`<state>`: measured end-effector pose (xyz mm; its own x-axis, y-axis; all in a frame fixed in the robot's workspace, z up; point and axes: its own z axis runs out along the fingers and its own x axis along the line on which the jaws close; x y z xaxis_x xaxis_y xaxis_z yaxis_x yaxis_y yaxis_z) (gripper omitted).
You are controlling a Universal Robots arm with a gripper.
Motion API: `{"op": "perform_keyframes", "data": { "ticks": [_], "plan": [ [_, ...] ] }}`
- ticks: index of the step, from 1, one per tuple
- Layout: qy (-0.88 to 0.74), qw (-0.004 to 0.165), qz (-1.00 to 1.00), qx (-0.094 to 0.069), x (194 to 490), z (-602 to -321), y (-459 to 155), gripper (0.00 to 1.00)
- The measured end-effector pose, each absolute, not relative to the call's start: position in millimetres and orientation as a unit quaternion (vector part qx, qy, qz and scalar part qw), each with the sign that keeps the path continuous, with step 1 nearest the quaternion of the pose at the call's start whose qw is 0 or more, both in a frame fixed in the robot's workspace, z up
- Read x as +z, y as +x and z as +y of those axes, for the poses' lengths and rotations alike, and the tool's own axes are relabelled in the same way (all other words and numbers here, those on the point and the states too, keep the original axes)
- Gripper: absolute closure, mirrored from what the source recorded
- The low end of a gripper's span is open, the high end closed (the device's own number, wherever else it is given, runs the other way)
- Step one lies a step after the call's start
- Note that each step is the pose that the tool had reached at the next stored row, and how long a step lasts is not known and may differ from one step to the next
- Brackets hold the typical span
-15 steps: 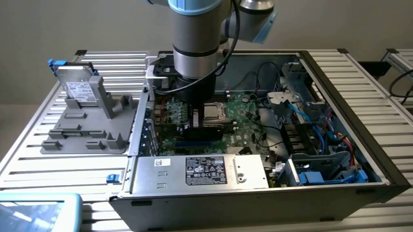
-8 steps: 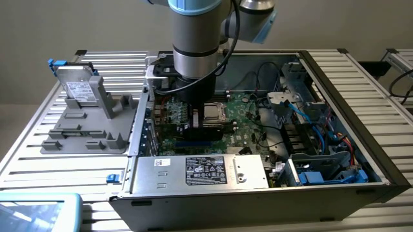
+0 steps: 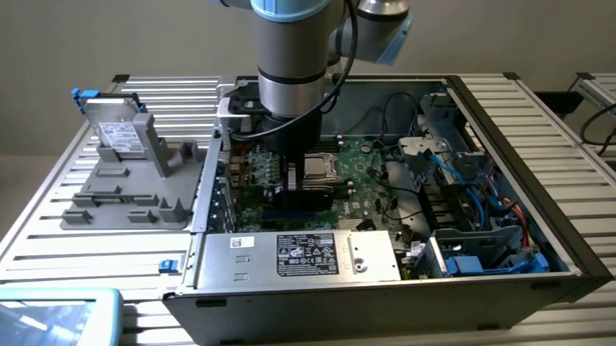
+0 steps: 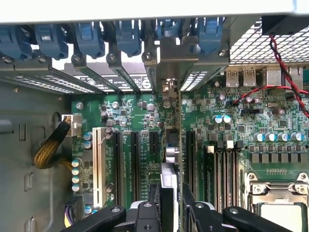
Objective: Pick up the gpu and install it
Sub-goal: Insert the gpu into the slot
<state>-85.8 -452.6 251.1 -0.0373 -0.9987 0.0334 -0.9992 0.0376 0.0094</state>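
Pincer (image 4: 172,205) clamped on the gpu (image 4: 169,166): card held edge-on betw. both fingers, inside the open PC case (image 3: 385,310), over the motherboard (image 4: 125,159) expansion slots (contact w/ a slot not discernible). Ext. view: gpu sits approx. case centre; hard drive (image 3: 120,133) stands in grey fixture (image 3: 125,194) at 9 o'clock of case, on the bench (image 3: 48,238).

Lit softly and evenly from above. Dimmer inside the computer case (image 3: 385,310), shaded under the arm (image 3: 293,79). Washed out white along the case rim (image 4: 145,9) in the wrist view.
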Motion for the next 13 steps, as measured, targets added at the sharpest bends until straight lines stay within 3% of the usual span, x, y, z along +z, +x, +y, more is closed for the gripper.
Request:
{"op": "perform_keyframes", "data": {
  "ticks": [13],
  "plan": [
    [0.694, 0.016, -0.72, 0.009, 249.7, -451.7, -85.8, 0.72]
  ]
}}
